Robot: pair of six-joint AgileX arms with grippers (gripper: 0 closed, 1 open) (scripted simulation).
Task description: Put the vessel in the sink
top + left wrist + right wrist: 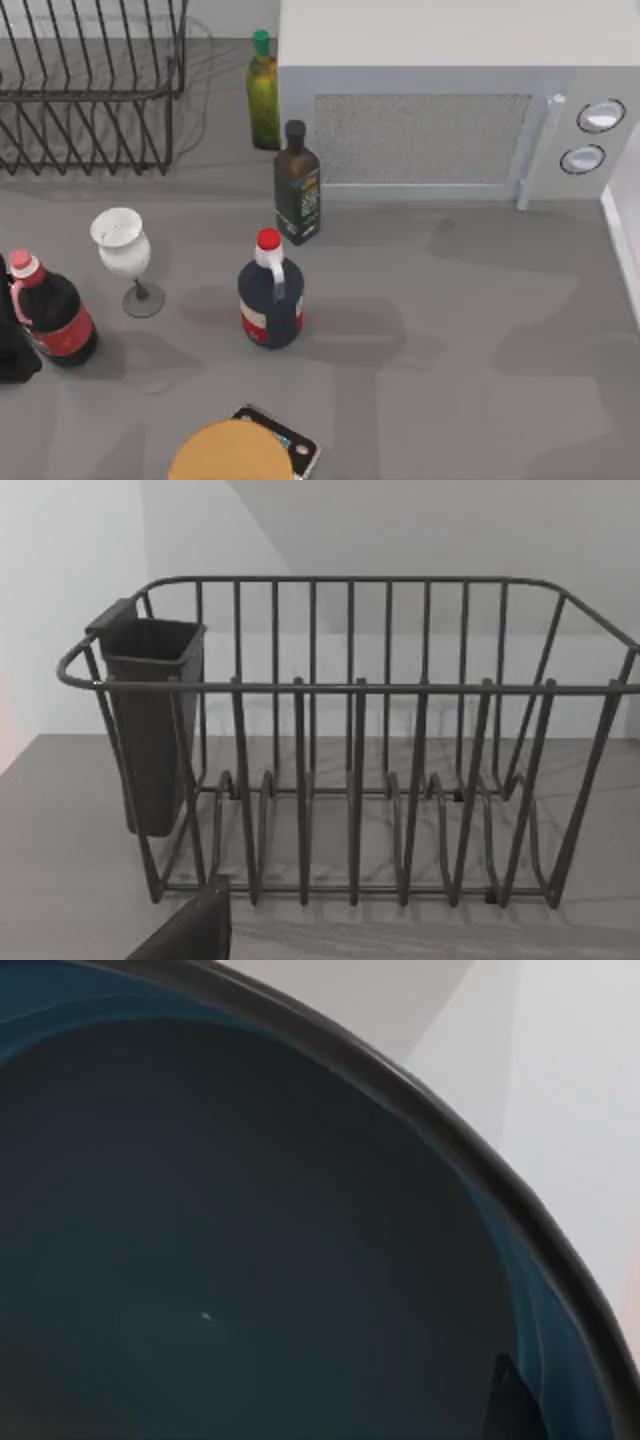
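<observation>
Open grey bench [480, 330] is left on the right half; the left half is crowded by a white wine glass [122, 250], a red-capped dark jug [270, 292] and a dark oil bottle [297, 186].

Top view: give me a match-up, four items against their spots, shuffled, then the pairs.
Items:
1. wine glass
2. green-capped bottle
3. red-capped jug
4. tan disc

Places:
A. bottom edge of the top view, on a small dark device
B. middle of the table
C. left of the microwave, at the back
D. left side, in front of the dish rack

Pairs: 1-D, 2-C, 3-B, 4-A
</observation>
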